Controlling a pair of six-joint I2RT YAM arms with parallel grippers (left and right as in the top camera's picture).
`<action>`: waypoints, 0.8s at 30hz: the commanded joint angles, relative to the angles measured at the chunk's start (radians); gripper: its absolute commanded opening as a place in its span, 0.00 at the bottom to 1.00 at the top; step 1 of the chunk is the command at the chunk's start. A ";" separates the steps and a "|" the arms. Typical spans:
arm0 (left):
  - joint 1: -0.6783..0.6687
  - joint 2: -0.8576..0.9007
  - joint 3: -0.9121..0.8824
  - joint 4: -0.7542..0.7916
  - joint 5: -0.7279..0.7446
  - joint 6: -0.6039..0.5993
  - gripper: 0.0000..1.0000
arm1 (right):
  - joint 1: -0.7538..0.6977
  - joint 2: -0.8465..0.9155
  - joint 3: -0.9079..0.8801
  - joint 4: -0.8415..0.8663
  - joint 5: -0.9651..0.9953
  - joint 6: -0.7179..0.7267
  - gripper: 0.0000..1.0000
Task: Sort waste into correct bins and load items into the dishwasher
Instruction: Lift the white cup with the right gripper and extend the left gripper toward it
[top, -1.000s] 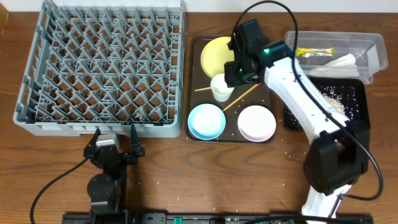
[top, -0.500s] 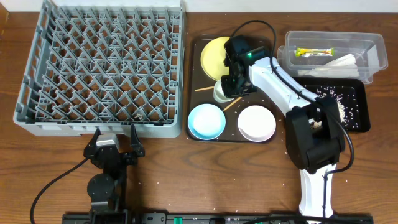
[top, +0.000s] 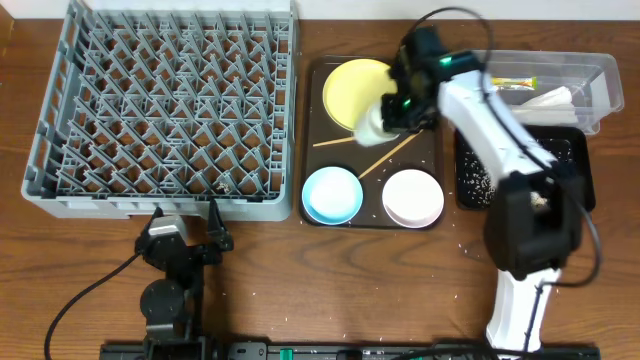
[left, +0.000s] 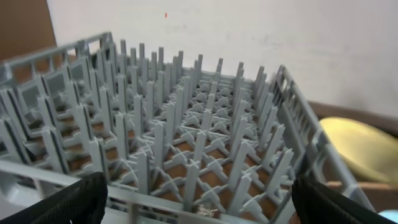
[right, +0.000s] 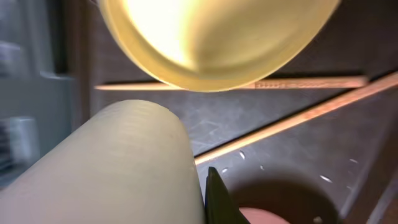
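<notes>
My right gripper (top: 392, 110) is shut on the small white cup (top: 372, 123) and holds it tilted above the brown tray, at the lower right edge of the yellow plate (top: 350, 88). In the right wrist view the cup (right: 118, 168) fills the lower left, one black finger (right: 215, 200) lies against it, and the plate (right: 211, 31) and two chopsticks (right: 261, 84) lie below. The blue bowl (top: 332, 194) and white bowl (top: 412, 197) sit at the tray's front. My left gripper (top: 183, 226) is open and empty in front of the grey dish rack (top: 160, 110), which also shows in the left wrist view (left: 186, 137).
The brown serving tray (top: 432, 150) lies between the rack and the bins. The clear tub (top: 595, 70) holds the green-yellow wrapper (top: 505, 84) and white napkin (top: 548, 98). The black tray (top: 578, 175) holds rice scraps (top: 478, 180). Crumbs dot the table.
My right gripper closed on the small white cup and tilted it and moved it to the right. The left arm has not moved.
</notes>
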 joint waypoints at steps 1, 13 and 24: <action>-0.003 0.027 0.050 -0.022 -0.002 -0.200 0.96 | -0.050 -0.110 0.033 -0.013 -0.138 -0.042 0.01; -0.003 0.681 0.551 -0.045 0.392 -0.357 0.96 | -0.126 -0.250 0.033 -0.033 -0.277 -0.074 0.01; -0.005 1.192 0.838 0.019 1.089 -0.582 0.96 | -0.164 -0.246 -0.007 -0.002 -0.616 -0.209 0.01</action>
